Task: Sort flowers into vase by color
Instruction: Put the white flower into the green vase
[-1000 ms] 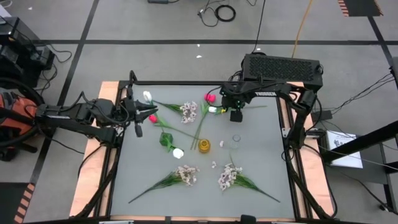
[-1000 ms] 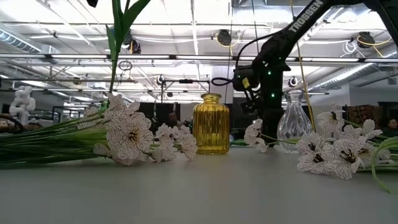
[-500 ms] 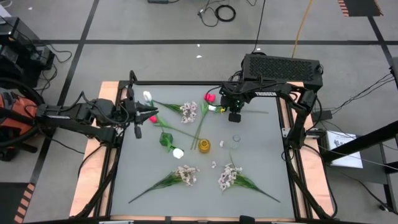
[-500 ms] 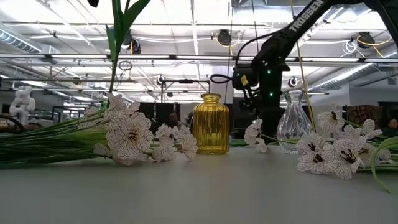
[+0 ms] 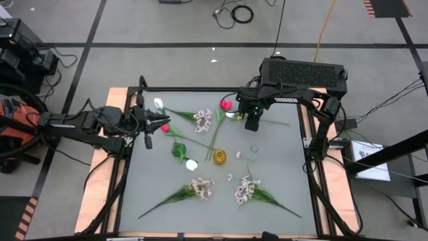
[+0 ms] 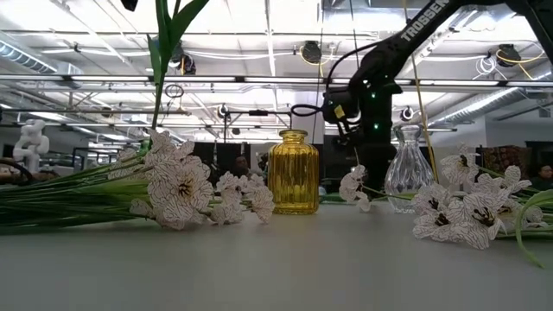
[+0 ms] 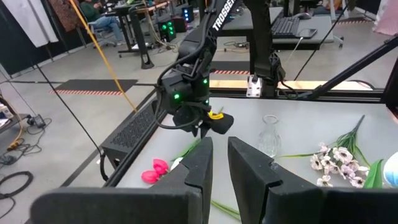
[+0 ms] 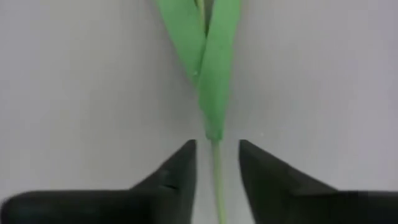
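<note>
Two dark fingers of the right gripper stand apart astride a thin green tulip stem, upper centre of the high view, presumably lined up to grasp. Left gripper waits at upper left, jaws slightly apart.

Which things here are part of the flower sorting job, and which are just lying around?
Job:
pink tulips
white tulips
pale blossom sprays
yellow vase
clear vase
right gripper, its open fingers either side of a green stem
left gripper

Lying about:
coiled cable on the floor
papers beside the table
</note>
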Robot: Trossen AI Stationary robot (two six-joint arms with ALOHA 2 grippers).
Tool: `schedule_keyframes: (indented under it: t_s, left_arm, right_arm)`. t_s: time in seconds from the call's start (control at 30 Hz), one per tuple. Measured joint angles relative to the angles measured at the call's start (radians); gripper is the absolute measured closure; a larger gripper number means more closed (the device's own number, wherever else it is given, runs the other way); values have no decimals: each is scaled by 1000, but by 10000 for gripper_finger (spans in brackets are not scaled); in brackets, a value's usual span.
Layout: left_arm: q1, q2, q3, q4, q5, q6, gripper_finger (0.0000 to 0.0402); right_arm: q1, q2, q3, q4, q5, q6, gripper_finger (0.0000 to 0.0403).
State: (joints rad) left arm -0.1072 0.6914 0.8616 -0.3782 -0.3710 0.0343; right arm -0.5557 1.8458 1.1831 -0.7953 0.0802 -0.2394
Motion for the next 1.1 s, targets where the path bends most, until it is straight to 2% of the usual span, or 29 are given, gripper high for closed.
schedule_keyframes:
  t_s: [0.1,0.2,0.37,0.5,0.73,0.9,1.1]
  left_arm:
    - [0,0,0,-1,0,-1,343]
    - [0,0,0,-5,0,-2,343]
    - [0,0,0,-6,0,-2,343]
    - [0,0,0,-6,0,-2,343]
    - [0,0,0,2,0,-2,343]
    - [0,0,0,3,0,-2,343]
    - [0,1,0,3,0,-2,343]
  right_arm:
    - [-8,0,0,16,-2,-6,240]
    - [-8,0,-13,42,-3,-37,204]
    - [-8,8,-41,75,-4,-57,199]
    - [-10,15,-50,78,-11,-56,238]
    - [-11,24,-54,87,-27,-45,384]
    - [1,-6,-28,84,13,-37,385]
    - [31,-154,26,51,4,16,398]
